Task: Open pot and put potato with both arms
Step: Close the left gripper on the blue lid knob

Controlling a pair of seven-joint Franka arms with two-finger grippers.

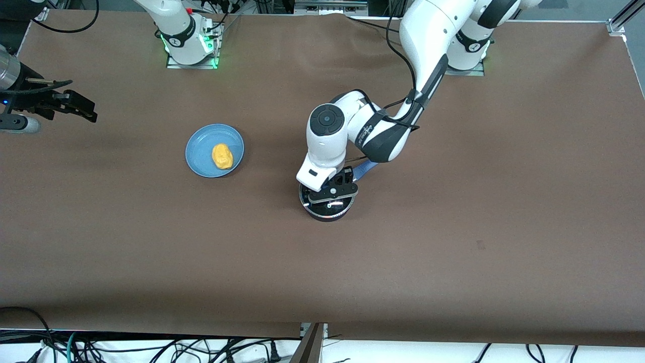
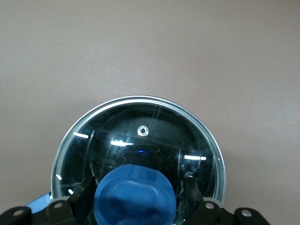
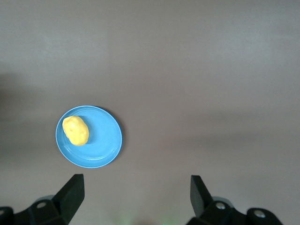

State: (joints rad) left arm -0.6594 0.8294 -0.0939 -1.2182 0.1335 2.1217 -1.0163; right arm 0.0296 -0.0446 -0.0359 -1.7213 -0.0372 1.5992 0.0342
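Left claw (image 1: pixel 336 190) spread around lidded pot's (image 1: pixel 327 209) blue knob (image 2: pixel 135 196), frame centre; right claw (image 1: pixel 75 107) open, waiting upper left; potato (image 1: pixel 222 156) on plate (image 1: pixel 201 160).

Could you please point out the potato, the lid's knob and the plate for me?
potato (image 1: pixel 222 156), front view, middle of its yellow body.
lid's knob (image 2: pixel 135 196), left wrist view, blue top.
plate (image 3: pixel 105 151), right wrist view, bare blue surface beside the potato.

Black pot (image 1: pixel 327 210) near table centre, glass lid (image 2: pixel 140 140) on, blue knob (image 2: pixel 135 196) up, blue handle (image 1: pixel 361 172) angled toward bases. Yellow-orange oval potato (image 1: pixel 222 156) lying on blue plate (image 1: pixel 200 162) toward right arm's end.
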